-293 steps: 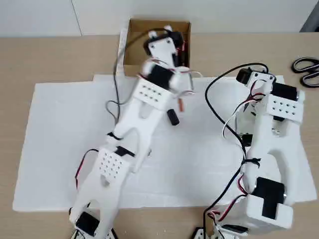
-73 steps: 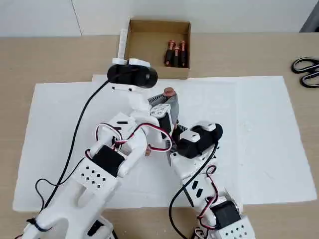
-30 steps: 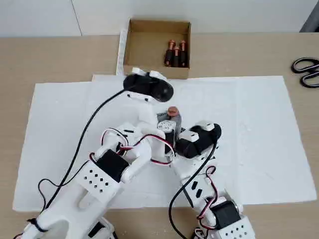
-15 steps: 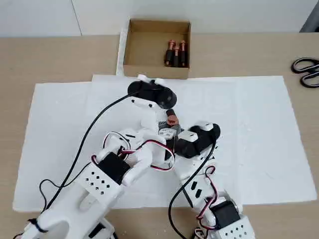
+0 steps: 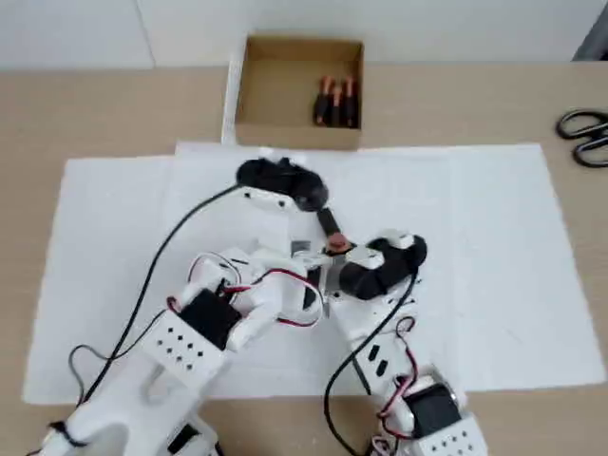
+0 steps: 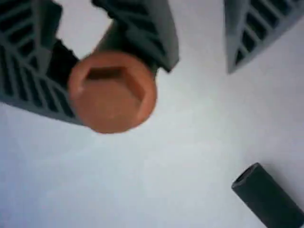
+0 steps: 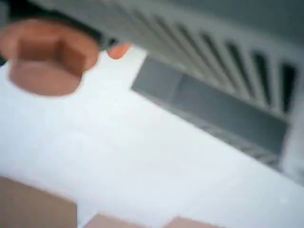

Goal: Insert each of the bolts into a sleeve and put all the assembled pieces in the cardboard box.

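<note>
Your right jaws pinch copper hex-socket bolt [image 6: 111,90]; black tube sleeve [image 6: 266,199] lies flat near them, mouth toward them.

Bright even light from above, soft faint shadows, white sheet [image 5: 503,285] mildly glaring

we find no lettering we can read, no labels, no numbers, no signs legible on any surface here
</note>
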Robot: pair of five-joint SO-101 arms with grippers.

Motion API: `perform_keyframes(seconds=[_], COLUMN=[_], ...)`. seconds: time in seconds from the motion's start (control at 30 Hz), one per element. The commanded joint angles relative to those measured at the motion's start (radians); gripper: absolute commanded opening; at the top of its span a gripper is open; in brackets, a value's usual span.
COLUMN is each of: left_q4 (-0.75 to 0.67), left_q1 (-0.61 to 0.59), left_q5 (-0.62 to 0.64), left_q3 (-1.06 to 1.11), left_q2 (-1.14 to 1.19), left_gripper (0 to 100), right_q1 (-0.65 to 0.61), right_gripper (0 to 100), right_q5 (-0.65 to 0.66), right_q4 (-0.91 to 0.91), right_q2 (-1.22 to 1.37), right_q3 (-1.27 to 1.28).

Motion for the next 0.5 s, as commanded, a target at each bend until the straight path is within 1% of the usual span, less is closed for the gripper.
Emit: perform_keyframes(seconds=[0.0,0.1,0.37,0.47], left_q4=[0.064,0.095,0.181,0.183], left_q1=[0.002,-0.051,-0.242,-0.345], left_q5=[-0.012,-0.012,-0.012,-0.012], left_q3=[-0.087,-0.136,-0.266,-0.278], left_q2=[-0.014,-0.014,-0.014,-0.014], left_gripper=[26,26,26,26], right_q1=[-0.007,-0.007,-0.007,-0.007], right_gripper=[0.3,0.3,0.3,0.3], right_q5=[-0.009,-0.009,-0.009,-0.009], right_q4=[-0.005,-0.005,-0.005,-0.004], right_q2=[-0.008,-0.008,-0.008,-0.008], right_q3=[0.008,0.008,0.008,0.008])
